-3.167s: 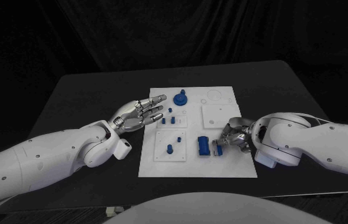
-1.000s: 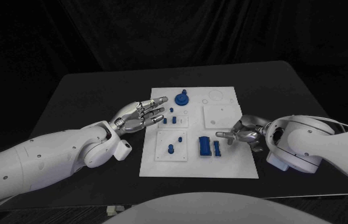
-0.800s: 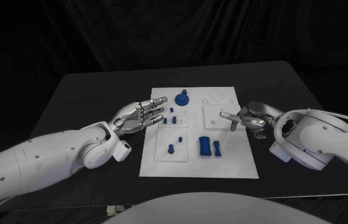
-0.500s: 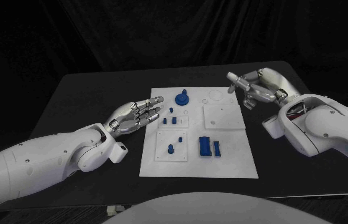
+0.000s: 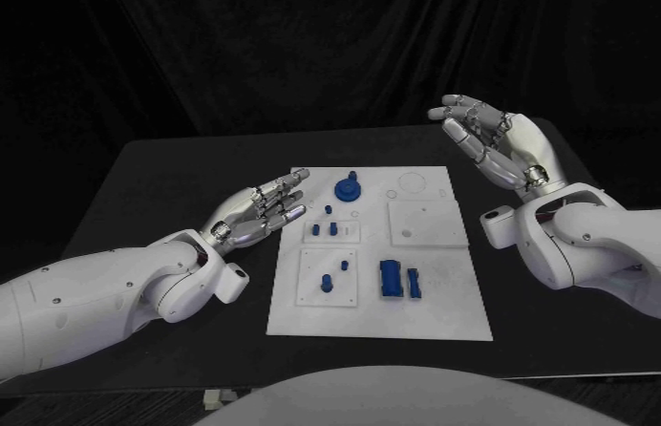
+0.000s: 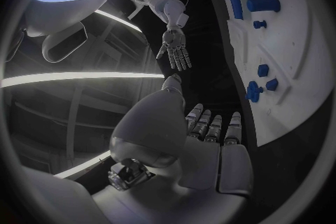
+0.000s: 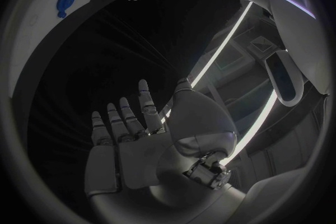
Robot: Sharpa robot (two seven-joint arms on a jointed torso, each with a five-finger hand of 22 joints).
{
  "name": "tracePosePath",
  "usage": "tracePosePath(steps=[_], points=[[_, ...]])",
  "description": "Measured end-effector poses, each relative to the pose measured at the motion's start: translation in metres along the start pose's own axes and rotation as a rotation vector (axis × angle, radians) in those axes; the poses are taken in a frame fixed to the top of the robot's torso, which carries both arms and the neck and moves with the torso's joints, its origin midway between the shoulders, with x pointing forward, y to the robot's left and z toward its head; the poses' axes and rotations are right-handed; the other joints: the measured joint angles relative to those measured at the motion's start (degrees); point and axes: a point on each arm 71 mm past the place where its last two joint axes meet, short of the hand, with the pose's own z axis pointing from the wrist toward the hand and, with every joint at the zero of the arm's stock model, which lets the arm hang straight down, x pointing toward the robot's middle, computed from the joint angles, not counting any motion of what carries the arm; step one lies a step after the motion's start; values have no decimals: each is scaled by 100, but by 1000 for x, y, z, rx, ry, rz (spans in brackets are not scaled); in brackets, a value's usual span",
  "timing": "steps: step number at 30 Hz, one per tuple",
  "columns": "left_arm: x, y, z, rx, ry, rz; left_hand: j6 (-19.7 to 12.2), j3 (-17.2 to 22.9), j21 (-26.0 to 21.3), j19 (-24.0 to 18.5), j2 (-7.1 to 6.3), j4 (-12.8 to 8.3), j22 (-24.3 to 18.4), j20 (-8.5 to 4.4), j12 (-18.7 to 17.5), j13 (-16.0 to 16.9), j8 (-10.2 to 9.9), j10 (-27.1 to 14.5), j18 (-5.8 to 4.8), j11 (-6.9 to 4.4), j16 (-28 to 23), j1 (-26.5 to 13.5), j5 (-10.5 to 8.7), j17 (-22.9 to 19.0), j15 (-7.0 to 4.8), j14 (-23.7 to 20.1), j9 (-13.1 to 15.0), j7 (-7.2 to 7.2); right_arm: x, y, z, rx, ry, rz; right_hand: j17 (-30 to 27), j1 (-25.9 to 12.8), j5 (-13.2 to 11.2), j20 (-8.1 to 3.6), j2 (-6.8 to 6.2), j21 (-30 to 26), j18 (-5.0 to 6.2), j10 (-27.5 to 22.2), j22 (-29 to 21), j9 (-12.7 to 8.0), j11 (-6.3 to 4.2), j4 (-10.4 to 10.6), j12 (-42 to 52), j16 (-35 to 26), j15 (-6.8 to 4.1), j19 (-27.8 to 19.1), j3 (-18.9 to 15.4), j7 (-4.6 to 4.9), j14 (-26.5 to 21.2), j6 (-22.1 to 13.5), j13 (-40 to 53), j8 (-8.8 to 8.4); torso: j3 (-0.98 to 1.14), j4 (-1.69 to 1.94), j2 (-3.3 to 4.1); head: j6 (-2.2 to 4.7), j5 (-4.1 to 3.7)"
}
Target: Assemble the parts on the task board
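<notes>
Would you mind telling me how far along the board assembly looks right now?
Several blue parts already stand on the task board. Nothing is in hand: the left hand hovers open beside the board and the right hand is raised, open. Whether anything is left, I cannot tell.

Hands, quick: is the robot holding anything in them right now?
Left hand: open, holding nothing, beside the task board.
Right hand: open, holding nothing, raised off to the board's far right side.
</notes>
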Motion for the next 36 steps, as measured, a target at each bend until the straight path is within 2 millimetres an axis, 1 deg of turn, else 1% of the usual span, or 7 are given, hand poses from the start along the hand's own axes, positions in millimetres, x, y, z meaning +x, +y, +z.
tracePosePath(steps=[5,8,11,14,21,30,36], points=[[0,0,1,1,-15,13,-133,-16,0,0,0,-16,0,0,-22,-4,-24,-30,0,-67,0,0,0,-1,0,0,-8,-137,5,-4,-3,-19,21,30,-163,39,0,0,39,0,0,-284,-154,-253,-2,1,23,-14,-46,-41,-31,-168,-267,-313,-351,-75,0,-1,5,0,4],[-1,1,1,-3,-17,15,-197,64,-3,-2,-65,-104,-58,-64,-84,-39,-71,-65,0,-102,0,-566,-158,0,-29,-4,-46,-202,6,-4,-3,-19,24,34,-661,-2133,-492,-672,-195,-78,-343,-654,-688,-807,-345,-669,-365,-515,-503,-209,638,-94,-786,-1777,-1098,-576,0,2,5,0,-5],[-2,0,2,-2,-22,15,-333,210,-30,-27,-169,-288,-123,-198,-176,-78,-91,-123,-63,-93,0,-1473,-428,0,-139,-2,-90,-227,7,-4,1,-21,18,37,-728,-3773,-1022,-1134,-719,-78,-360,-1102,-798,-1293,-814,-1124,-893,-546,-1071,-223,1094,-88,-899,-2751,-1585,-608,-1,-1,1,36,3],[-2,-4,8,8,-36,15,-443,340,-30,-41,-265,-455,-166,-308,-365,-103,-119,-152,-142,-104,0,-2293,-672,0,-184,-19,-118,-259,11,-5,6,-18,13,51,-732,-4645,-1212,-1630,-774,-78,-358,-1120,-802,-1593,-843,-1631,-960,-546,-1135,-224,1593,-87,-903,-3270,-2113,-608,-6,-4,-15,127,10],[-5,-22,32,41,-153,2,-638,591,-52,-53,-500,-750,-207,-502,-581,-123,-154,-191,-321,-102,0,-3821,-1129,1,-235,-10,-140,-287,31,-16,32,44,-43,143,-733,-5766,-1212,-1680,-784,-78,-358,-1120,-804,-1613,-843,-1674,-960,-546,-1134,-224,1662,-88,-903,-3938,-2188,-608,-40,-28,-109,552,34],[-14,-43,59,20,-422,-53,-1018,955,-52,-52,-853,-1046,-218,-854,-648,-132,-154,-191,-631,-102,0,-5222,-1545,3,-255,11,-152,-277,60,-35,56,224,-150,324,-733,-5786,-1212,-1680,-792,-78,-358,-1120,-804,-1614,-842,-1674,-960,-546,-1134,-224,1662,-88,-903,-3938,-2190,-608,-108,-74,-293,1276,73],[-20,-46,63,-43,-568,-89,-1159,1163,-52,-53,-912,-1309,-219,-1033,-671,-132,-154,-191,-811,-102,0,-5890,-1747,4,-266,-1,-153,-279,68,-45,59,324,-194,397,-733,-5786,-1212,-1680,-792,-78,-357,-1120,-803,-1614,-842,-1674,-960,-546,-1134,-224,1662,-88,-903,-3938,-2189,-608,-136,-94,-372,1509,85]])
